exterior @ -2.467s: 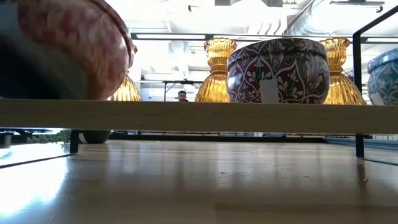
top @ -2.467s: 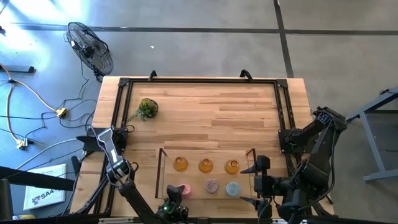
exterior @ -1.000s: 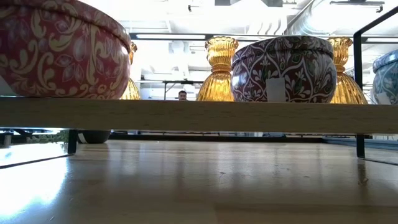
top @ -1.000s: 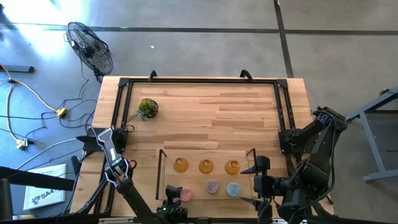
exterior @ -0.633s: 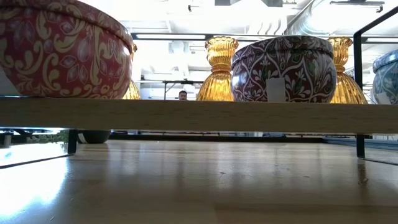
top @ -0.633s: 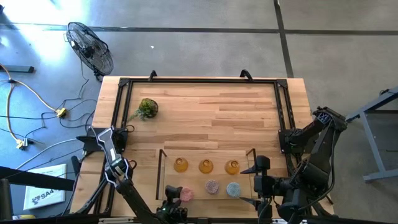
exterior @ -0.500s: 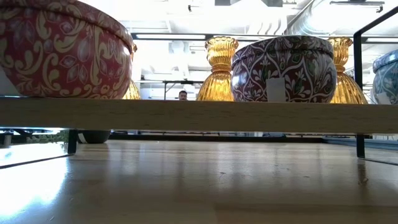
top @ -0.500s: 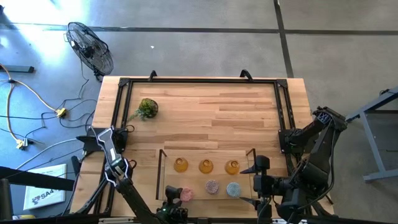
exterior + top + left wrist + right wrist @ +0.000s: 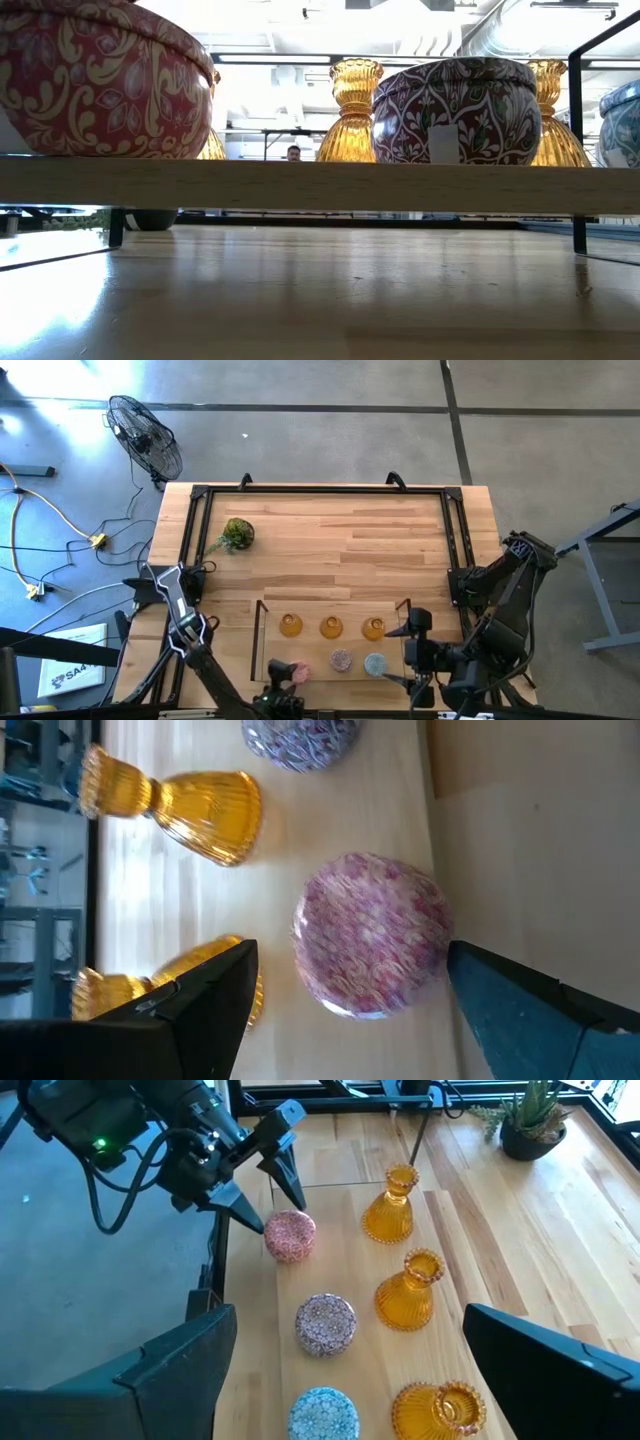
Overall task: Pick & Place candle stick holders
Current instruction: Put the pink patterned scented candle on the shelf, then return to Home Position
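Six candle stick holders stand on a wooden tray at the table's near edge. Three amber ones form the far row; pink, mauve and light blue form the near row. My left gripper is open at the tray's near left corner. Its fingers stand on either side of the pink holder and do not touch it. My right gripper is open and empty above the tray's right end.
A green plant ball sits at the far left of the table. A dark metal frame runs along the table edges. The tray has thin dark uprights at its ends. Bare wood lies beyond the tray.
My left gripper has drawn back a little toward the table's near edge, away from the pink holder, which stays standing on the tray.
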You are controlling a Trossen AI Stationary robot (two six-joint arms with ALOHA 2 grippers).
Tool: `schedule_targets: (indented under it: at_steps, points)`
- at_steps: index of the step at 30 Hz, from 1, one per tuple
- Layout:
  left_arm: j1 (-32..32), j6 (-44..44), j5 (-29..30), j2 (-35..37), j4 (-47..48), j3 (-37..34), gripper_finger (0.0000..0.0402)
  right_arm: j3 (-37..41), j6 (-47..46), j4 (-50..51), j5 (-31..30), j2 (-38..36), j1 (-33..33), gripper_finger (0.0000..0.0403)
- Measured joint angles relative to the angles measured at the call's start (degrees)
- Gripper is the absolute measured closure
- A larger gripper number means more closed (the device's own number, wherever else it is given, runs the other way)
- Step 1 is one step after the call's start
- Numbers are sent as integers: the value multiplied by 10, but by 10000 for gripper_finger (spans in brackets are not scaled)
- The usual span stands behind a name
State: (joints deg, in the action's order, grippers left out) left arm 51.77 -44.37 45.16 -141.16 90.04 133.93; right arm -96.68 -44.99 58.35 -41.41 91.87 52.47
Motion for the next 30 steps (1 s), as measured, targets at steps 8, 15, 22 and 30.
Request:
schedule_targets:
  at_steps: [8,15,22,30]
  points:
    - [-2,11,24,0,0,0,82,0,0,-1,0,0,0,18]
    - [-19,11,18,0,0,-5,82,0,0,-8,0,0,1,18]
    - [-26,41,5,0,0,-6,82,0,0,-14,14,0,0,18]
    - [13,82,23,31,-3,6,82,0,88,-82,25,0,0,18]
